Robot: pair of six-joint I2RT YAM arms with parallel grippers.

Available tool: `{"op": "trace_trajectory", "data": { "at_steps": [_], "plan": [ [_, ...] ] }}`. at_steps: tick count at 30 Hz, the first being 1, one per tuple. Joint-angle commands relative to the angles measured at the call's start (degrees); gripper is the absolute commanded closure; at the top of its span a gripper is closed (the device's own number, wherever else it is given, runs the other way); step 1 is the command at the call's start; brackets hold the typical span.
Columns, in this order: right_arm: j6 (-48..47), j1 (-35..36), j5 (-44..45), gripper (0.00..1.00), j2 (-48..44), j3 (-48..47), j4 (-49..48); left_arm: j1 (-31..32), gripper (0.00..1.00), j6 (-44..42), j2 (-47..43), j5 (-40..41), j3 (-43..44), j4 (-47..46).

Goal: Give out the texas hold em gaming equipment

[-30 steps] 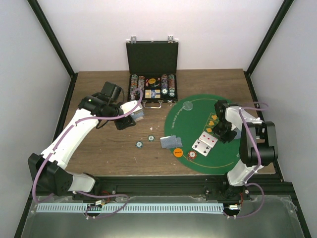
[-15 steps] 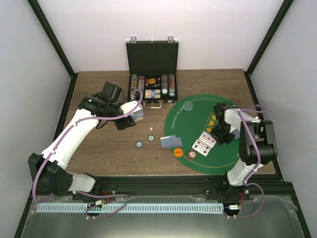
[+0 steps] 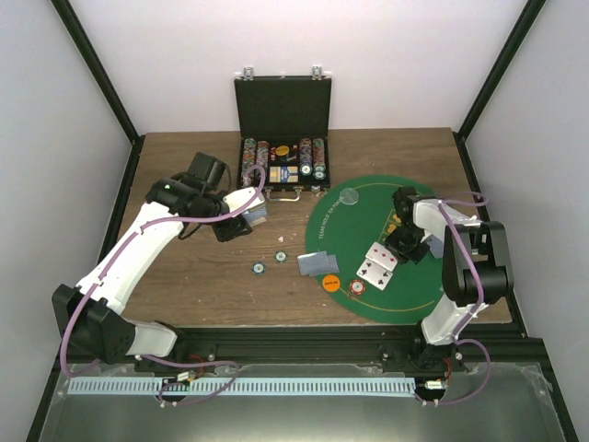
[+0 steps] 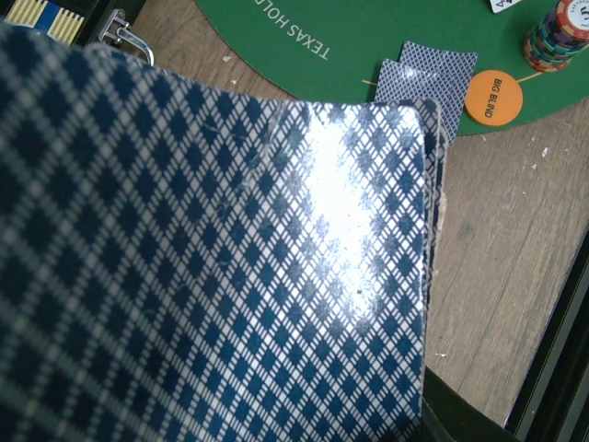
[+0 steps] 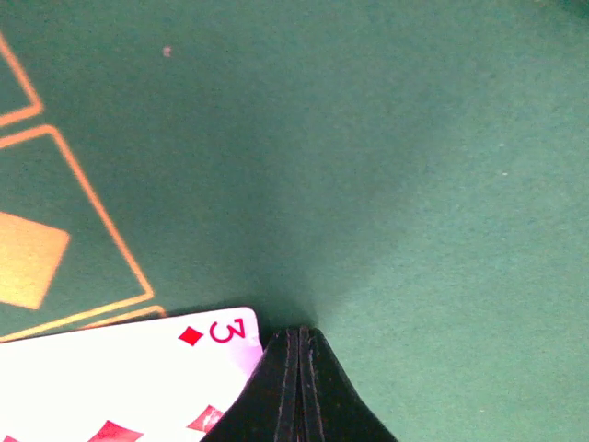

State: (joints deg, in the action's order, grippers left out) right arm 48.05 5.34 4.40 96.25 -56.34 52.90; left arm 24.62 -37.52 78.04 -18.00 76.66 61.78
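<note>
A deck of blue-backed cards (image 4: pixel 230 276) is clamped in the left gripper (image 3: pixel 254 215), at nine o'clock from the green mat (image 3: pixel 363 216). The right gripper (image 5: pixel 299 345) is closed tight on nothing, set on the mat at three o'clock from the three of diamonds (image 5: pixel 138 368).

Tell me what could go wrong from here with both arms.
1. The right end effector is shut, tips low over the green mat beside the three of diamonds; sliding could drag that card out of line.
2. The left end effector grips the deck, whose edges look uneven; cards might slip out.
</note>
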Motion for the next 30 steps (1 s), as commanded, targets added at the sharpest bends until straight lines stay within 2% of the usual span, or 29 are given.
{"op": "trace_trajectory", "data": {
  "at_steps": [1, 8, 14, 16, 17, 18, 19, 20, 21, 23, 24, 25, 30],
  "plan": [
    [-0.18, 0.63, -0.53, 0.99, 1.17, -2.49, -0.43, -0.28, 0.6, 0.07, -0.52, 0.1, -0.29, -1.05],
    [1.92, 0.63, 4.33, 0.99, 0.28, -3.88, 3.56, -0.29, 0.6, 0.08, -0.52, -0.01, -0.12, -0.96],
    [3.24, 0.59, 12.07, 0.93, -5.43, -10.59, 10.03, -0.28, 0.6, -0.39, -0.67, -0.6, 0.36, -0.24],
    [-2.02, 0.79, 11.28, 0.92, -9.24, -13.35, 7.72, -0.28, 0.6, -0.6, -0.76, -0.8, 0.62, 0.1],
    [-7.53, 1.11, 9.17, 0.9, -11.29, -14.48, 4.53, -0.32, 0.6, -0.77, -0.78, -0.92, 0.75, 0.36],
    [-14.39, 1.28, 3.24, 0.9, -13.63, -14.91, 0.04, -0.28, 0.6, -0.99, -0.78, -1.06, 0.92, 0.67],
    [-20.94, 1.33, -6.09, 0.84, -15.79, -14.75, -5.07, -0.28, 0.6, -1.14, -0.78, -1.25, 1.13, 0.91],
    [-26.01, 1.31, -20.38, 0.72, -17.37, -14.75, -8.9, -0.27, 0.6, -1.15, -0.64, -1.55, 1.34, 1.15],
    [-28.09, 1.57, -29.92, 0.62, -18.51, -15.05, -12.09, -0.27, 0.6, -1.22, -0.55, -1.9, 1.7, 1.49],
    [-27.5, 3.07, -39.67, 0.46, -20.31, -16.05, -18.18, -0.28, 0.6, -1.35, -0.52, -2.7, 2.63, 2.18],
    [-27.24, 4.97, -41.03, 0.3, -21.57, -16.22, -21.2, -0.28, 0.6, -1.53, -0.52, -3.03, 3.02, 2.61],
    [-27.27, 7.01, -41.49, 0.03, -23.26, -16.33, -24.46, -0.28, 0.59, -1.71, -0.52, -3.39, 3.38, 3.09],
    [-22.74, 15.42, -56.2, 0.0, -24.79, -13.96, -44.13, -0.28, 0.59, -2.43, -0.77, -5.16, 4.9, 5.35]
  ]
}}
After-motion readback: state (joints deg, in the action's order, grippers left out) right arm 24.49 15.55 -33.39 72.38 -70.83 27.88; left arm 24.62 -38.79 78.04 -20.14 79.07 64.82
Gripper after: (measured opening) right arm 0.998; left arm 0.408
